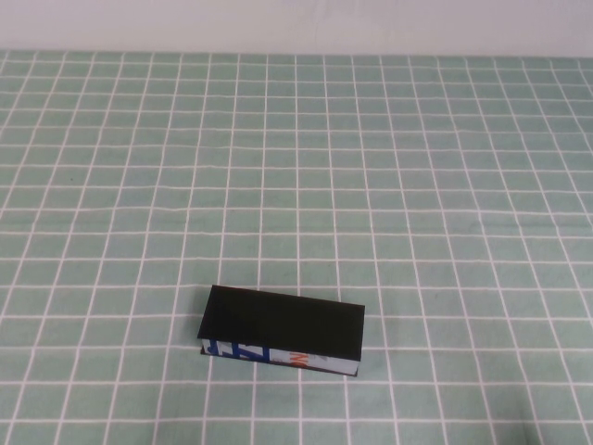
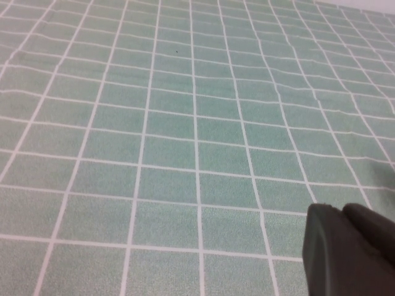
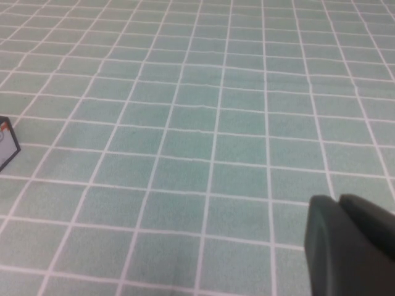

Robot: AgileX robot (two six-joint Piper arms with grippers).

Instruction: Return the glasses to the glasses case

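1. Left hand (image 2: 349,250): only a dark, rounded part of it shows, at the edge of the left wrist view. It sits above the desk (image 1: 417,185), which is covered with a green cloth marked by a white grid. It touches nothing visible. Its fingers are closed.

2. Right hand (image 3: 352,246): again only a dark, rounded part shows, at the edge of the right wrist view, above the same green grid cloth. It holds nothing visible. Its fingers are closed.

3. Neither arm appears in the high view.

4. Glasses case (image 1: 283,331): it lies flat on the desk, near the robot's side and slightly left of centre, with its long axis turned a little from the grid lines. The black lid is down. The white front edge with blue and orange print faces the robot.

5. One corner of the glasses case (image 3: 6,143) shows at the edge of the right wrist view, well apart from the right hand.

6. Glasses: not visible in any view. The lid is shut, so the contents of the case cannot be told.
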